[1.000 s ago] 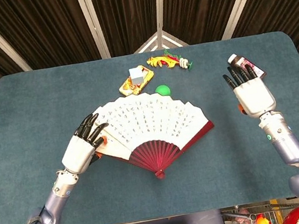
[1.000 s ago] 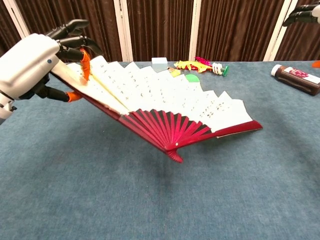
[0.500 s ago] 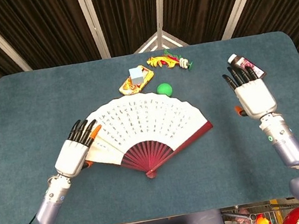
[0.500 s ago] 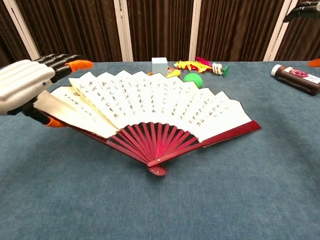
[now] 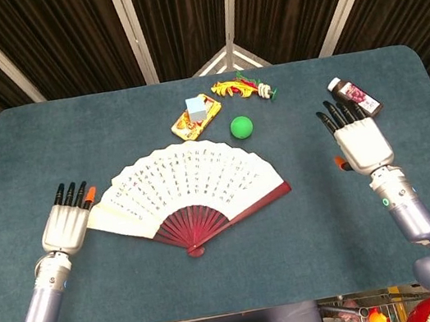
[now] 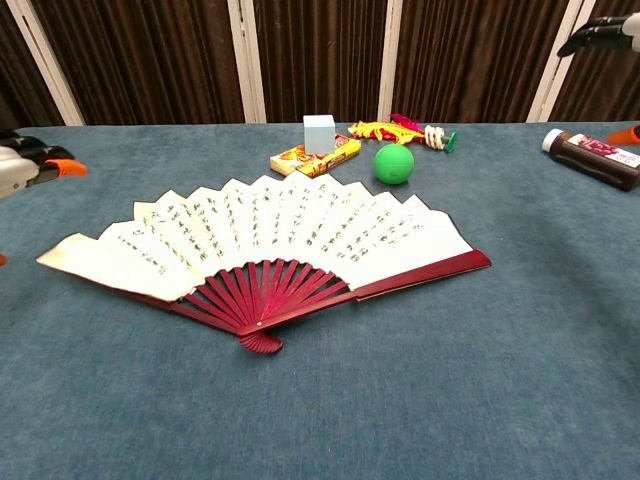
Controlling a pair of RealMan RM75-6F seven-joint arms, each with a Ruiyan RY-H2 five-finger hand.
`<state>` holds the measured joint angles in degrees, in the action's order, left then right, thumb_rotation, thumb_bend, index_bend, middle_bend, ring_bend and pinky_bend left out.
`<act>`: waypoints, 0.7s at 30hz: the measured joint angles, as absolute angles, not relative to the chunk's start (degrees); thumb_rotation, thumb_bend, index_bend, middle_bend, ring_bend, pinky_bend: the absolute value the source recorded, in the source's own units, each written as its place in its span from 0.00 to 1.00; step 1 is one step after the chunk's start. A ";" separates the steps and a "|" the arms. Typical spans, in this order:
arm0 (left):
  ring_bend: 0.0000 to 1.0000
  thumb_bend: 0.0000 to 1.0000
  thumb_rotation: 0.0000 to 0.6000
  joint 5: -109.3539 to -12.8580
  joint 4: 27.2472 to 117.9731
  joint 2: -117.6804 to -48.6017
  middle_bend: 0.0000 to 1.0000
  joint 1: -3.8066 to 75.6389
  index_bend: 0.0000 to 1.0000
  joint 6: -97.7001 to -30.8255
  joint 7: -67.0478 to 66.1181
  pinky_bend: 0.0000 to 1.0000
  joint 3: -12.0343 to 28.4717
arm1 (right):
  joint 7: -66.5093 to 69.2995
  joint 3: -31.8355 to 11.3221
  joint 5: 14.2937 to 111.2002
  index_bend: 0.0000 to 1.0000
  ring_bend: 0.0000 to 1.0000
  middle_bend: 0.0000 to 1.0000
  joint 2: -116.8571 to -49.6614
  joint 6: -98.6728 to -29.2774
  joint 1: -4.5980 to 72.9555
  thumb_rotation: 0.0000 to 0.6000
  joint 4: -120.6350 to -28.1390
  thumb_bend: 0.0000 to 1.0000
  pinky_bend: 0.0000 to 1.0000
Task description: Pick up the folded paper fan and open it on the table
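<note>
Both hands are empty from the head view: left hand point(image 5: 66, 226) flat beside the spread paper fan point(image 5: 182, 185), right hand point(image 5: 357, 140) apart, fingers extended. From the chest view, the fan lies fully open on the table point(image 6: 480, 400); the task looks finished.

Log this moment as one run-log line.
white paper fan with red ribs: spread open, flat on table | left robot hand: open, beside fan | right robot hand: open, apart

columns of small black calligraphy on the paper fan point(image 6: 290, 225), characters too small to read
</note>
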<state>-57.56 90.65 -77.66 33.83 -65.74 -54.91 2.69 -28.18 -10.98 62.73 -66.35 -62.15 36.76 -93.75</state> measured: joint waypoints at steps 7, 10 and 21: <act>0.00 0.05 1.00 -48.09 91.57 -77.10 0.00 35.84 0.00 -62.12 -57.93 0.00 4.41 | -27.31 -10.86 63.42 0.11 0.09 0.05 -66.38 -62.47 36.54 1.00 -93.73 0.27 0.09; 0.00 0.06 1.00 -47.04 93.71 -75.99 0.00 35.58 0.00 -61.46 -54.82 0.00 5.06 | -26.02 -10.77 64.49 0.11 0.09 0.05 -66.20 -63.50 35.90 1.00 -94.40 0.27 0.09; 0.00 0.07 1.00 -55.48 101.79 -70.48 0.00 26.96 0.00 -73.65 -44.20 0.00 1.92 | -15.11 -6.07 75.61 0.12 0.11 0.05 -68.09 -75.75 26.57 1.00 -98.84 0.27 0.09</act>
